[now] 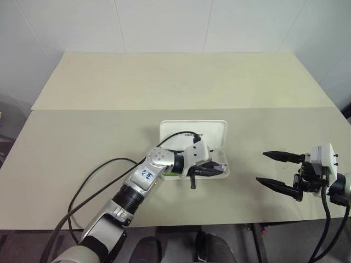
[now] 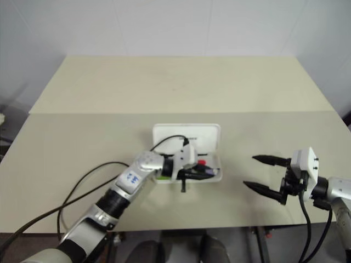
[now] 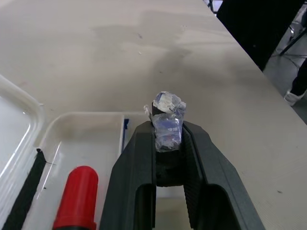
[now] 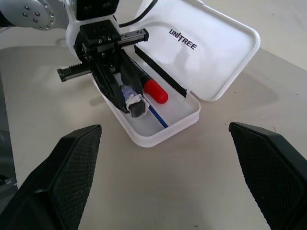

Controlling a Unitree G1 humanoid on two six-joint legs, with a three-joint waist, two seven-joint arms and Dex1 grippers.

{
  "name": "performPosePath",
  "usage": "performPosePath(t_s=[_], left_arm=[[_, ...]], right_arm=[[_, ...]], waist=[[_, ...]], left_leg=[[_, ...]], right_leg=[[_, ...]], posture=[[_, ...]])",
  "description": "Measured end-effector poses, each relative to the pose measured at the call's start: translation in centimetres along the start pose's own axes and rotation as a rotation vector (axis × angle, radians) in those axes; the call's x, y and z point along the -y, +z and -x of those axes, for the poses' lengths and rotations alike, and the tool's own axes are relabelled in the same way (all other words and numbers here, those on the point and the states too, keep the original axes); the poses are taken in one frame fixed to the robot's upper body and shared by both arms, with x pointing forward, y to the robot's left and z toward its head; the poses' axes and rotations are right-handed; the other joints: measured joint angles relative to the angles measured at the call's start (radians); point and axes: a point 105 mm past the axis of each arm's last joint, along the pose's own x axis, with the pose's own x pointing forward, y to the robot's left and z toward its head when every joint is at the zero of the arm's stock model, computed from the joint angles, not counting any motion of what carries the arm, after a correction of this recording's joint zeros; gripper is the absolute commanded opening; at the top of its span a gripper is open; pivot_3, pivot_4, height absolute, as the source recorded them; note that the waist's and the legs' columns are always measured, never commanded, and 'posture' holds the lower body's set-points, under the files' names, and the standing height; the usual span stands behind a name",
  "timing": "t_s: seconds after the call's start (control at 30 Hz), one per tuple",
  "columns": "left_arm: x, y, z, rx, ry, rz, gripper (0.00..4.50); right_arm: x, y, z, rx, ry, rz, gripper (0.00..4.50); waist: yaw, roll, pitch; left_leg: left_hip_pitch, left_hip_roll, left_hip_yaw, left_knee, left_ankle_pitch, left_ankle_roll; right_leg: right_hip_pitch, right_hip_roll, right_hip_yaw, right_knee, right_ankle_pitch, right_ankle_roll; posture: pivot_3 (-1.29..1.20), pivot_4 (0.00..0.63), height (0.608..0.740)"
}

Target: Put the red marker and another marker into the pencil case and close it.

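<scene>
The white pencil case (image 1: 192, 131) lies open at mid-table, its lid back with the UNITREE lettering up. Inside the tray lies the red marker (image 4: 156, 92), red cap showing, its black body running under the left gripper. My left gripper (image 1: 213, 170) hangs over the tray's right half, shut on a dark stubby object (image 3: 167, 120) with a crumpled pale-purple end. A patch of lime green (image 1: 169, 174) shows under the left wrist at the tray's left end; I cannot tell what it belongs to. My right gripper (image 1: 261, 167) stands open to the right of the case, with nothing between its fingers.
The case sits on the nearer of two beige tables (image 1: 82, 142) joined by a seam. A black cable (image 1: 93, 178) loops from the left arm across the near table. The table's front edge runs just below both grippers.
</scene>
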Motion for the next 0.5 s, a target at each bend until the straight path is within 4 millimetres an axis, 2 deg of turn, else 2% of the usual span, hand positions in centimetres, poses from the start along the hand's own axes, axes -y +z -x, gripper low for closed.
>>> performPosePath(t_s=[0.17,0.37,0.5], left_arm=[[0.08,-0.07,-0.51,0.006,-0.006,0.013,0.4],[-0.33,0.03,-0.71,0.01,0.008,0.025,2.35],[-0.46,0.12,-0.53,0.015,0.011,0.028,3.81]], right_arm=[[-0.2,-0.15,0.02,0.004,-0.003,-0.006,4.5],[-0.31,-0.27,-0.12,0.025,-0.009,-0.006,4.5],[0.12,-0.05,-0.21,0.043,-0.017,0.01,4.5]], waist=[[0.002,0.0,0.0],[0.0,0.0,0.0],[0.0,0.0,0.0]], left_leg=[[0.0,0.0,0.0,0.001,0.0,0.0],[0.0,0.0,-0.001,0.002,0.0,0.0],[0.0,0.0,-0.001,0.003,0.0,0.0]], right_leg=[[0.0,0.0,0.0,0.0,0.0,0.0],[0.0,0.0,0.0,0.001,0.0,0.0],[0.0,0.0,0.0,0.001,0.0,0.0]], posture=[[0.0,0.15,0.74],[0.0,0.15,0.74],[0.0,0.15,0.74]])
